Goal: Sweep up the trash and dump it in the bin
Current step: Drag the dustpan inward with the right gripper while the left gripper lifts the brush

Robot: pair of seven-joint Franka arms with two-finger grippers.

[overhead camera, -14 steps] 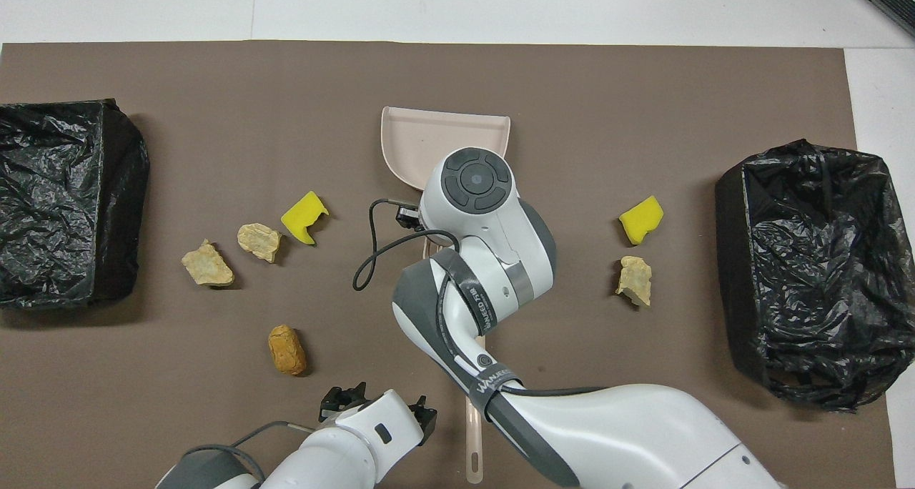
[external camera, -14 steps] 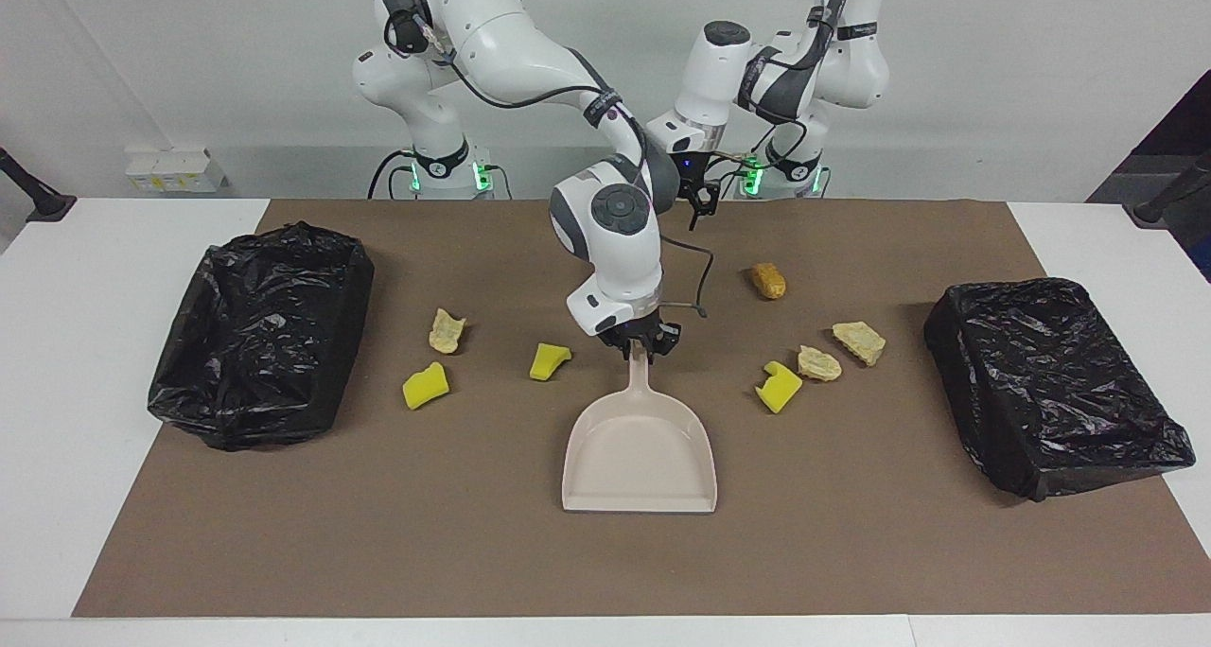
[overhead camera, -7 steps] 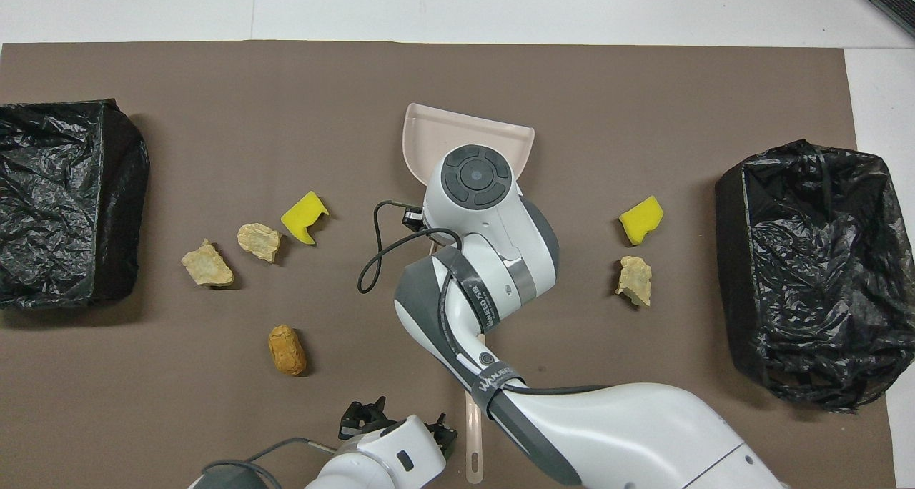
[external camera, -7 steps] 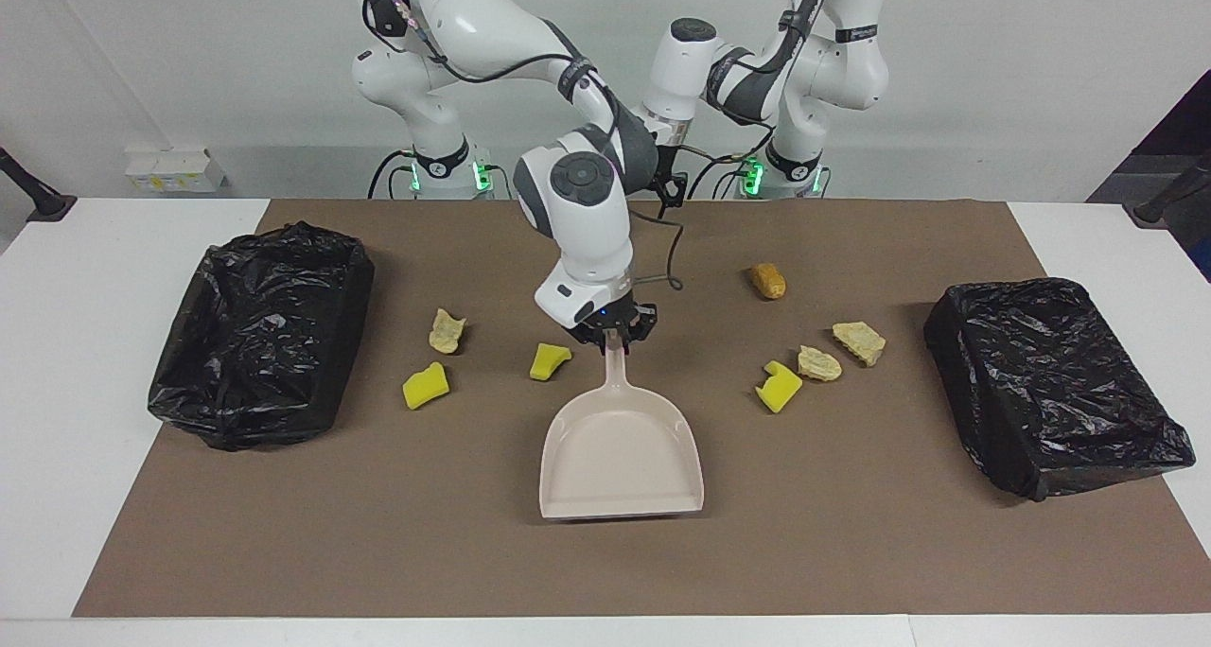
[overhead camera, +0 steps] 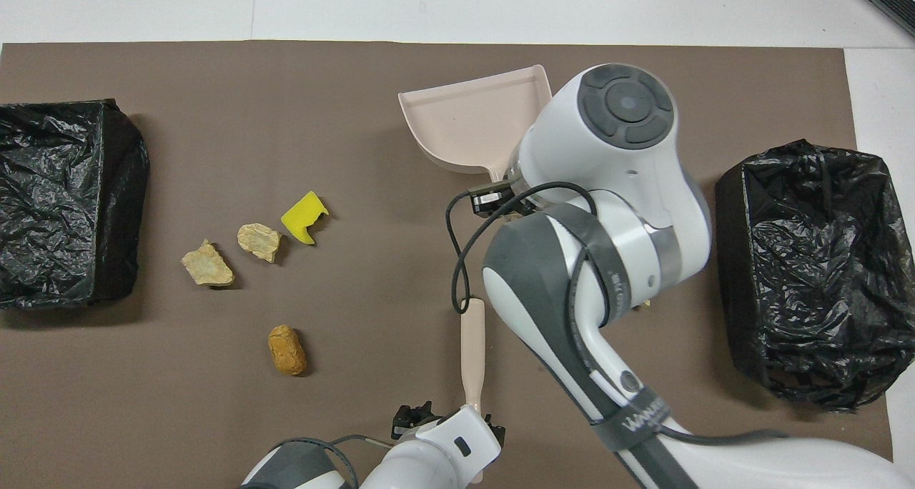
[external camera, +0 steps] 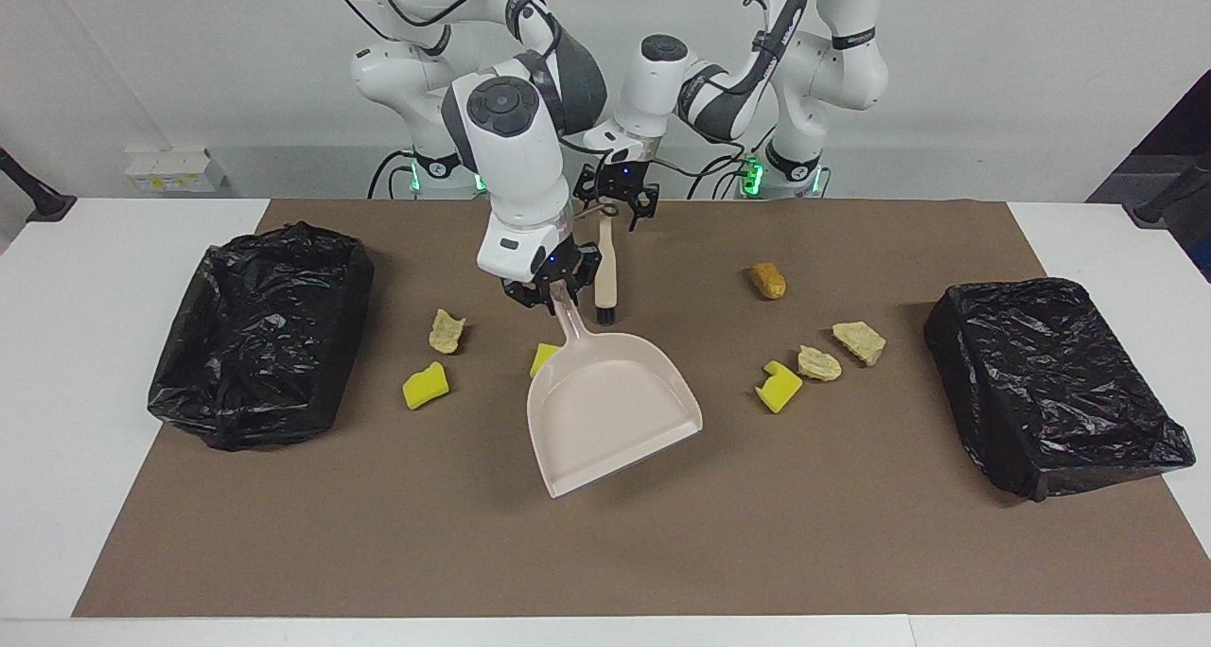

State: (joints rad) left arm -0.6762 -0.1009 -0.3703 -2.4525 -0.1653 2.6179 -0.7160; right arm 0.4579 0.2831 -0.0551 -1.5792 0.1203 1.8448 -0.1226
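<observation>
Trash (external camera: 426,385) flanks the raised dustpan (external camera: 610,409) in right gripper (external camera: 549,292).

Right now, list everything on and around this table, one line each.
Yellow foam chunks: three, yellow; two toward the right arm's end, one toward the left arm's.
Tan lumps: three, pale tan; two toward the left arm's end, one toward the right arm's.
Orange-brown lump: one; toward the left arm's end.
Dustpan: one, beige; tilted, over mid-mat.
Brush: one, beige, black bristles; near the robots' edge.
Bins: two, black-bagged; one at each mat end.
Mat: one, brown; on the white table.
Right pincer: shut on the dustpan's handle.
Left pincer: open, over the brush's handle.
</observation>
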